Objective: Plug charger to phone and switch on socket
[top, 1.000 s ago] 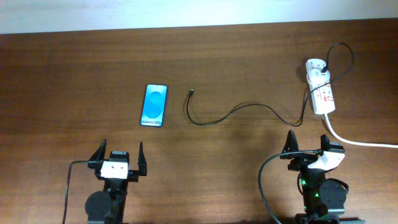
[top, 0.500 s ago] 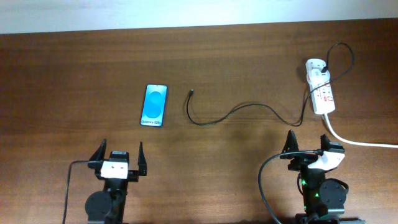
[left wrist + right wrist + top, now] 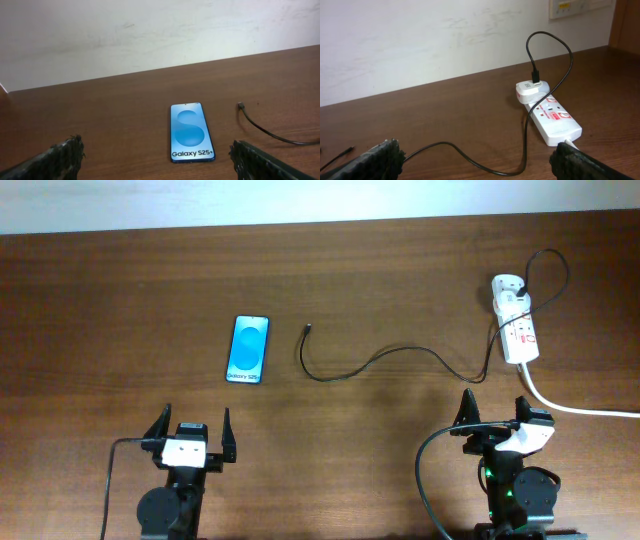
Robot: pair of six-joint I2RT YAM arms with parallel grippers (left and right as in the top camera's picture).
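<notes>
The phone lies flat on the brown table, blue screen up; it also shows in the left wrist view. The charger cable runs from its plug tip, just right of the phone, to the white adapter in the socket strip. In the right wrist view the cable loops up to the adapter on the socket. My left gripper is open and empty near the front edge, below the phone. My right gripper is open and empty, below the socket.
A thick white cord runs from the socket off the right edge. A pale wall borders the table's far edge. A wall outlet plate shows behind the socket.
</notes>
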